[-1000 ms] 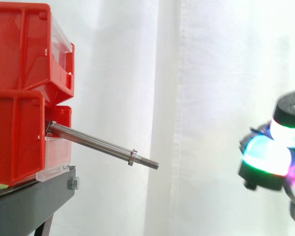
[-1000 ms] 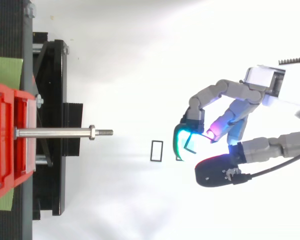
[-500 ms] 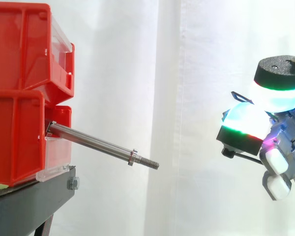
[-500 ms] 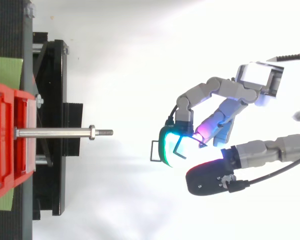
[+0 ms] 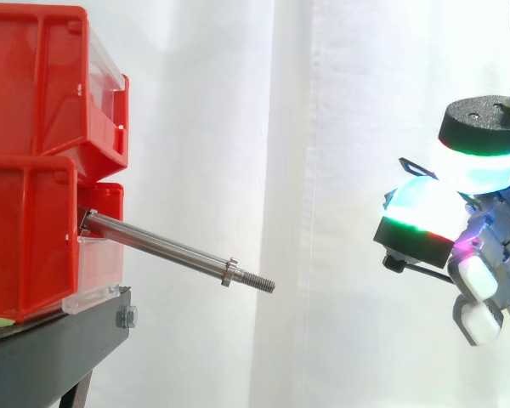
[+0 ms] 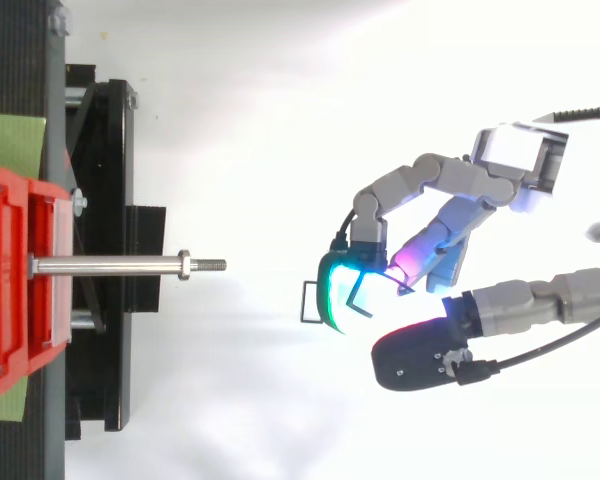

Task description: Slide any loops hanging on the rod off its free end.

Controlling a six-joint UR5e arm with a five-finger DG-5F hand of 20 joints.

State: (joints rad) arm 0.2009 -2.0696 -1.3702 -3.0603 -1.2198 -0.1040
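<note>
A bare steel rod (image 5: 166, 249) sticks out of the lower red bin (image 5: 25, 238), and its threaded free end (image 6: 212, 265) points right. Nothing hangs on the rod. My hand (image 6: 450, 215) hovers well to the right of the free end, slightly above it in the side view, where my hand (image 5: 484, 246) glows at the fingertips. Its fingers are curled, and the pads pinch a thin black wire loop (image 6: 352, 300). A second black rectangular loop (image 6: 304, 302) lies on the white floor, partly hidden under a glowing fingertip.
Two red bins (image 5: 34, 85) are stacked on a black stand (image 5: 51, 340) at the left. The white curtain hangs behind them. Open space separates the rod's tip from my hand.
Since a second ago my hand has risen and moved left toward the rod, covering part of the loop on the floor. It has held still over the last half second.
</note>
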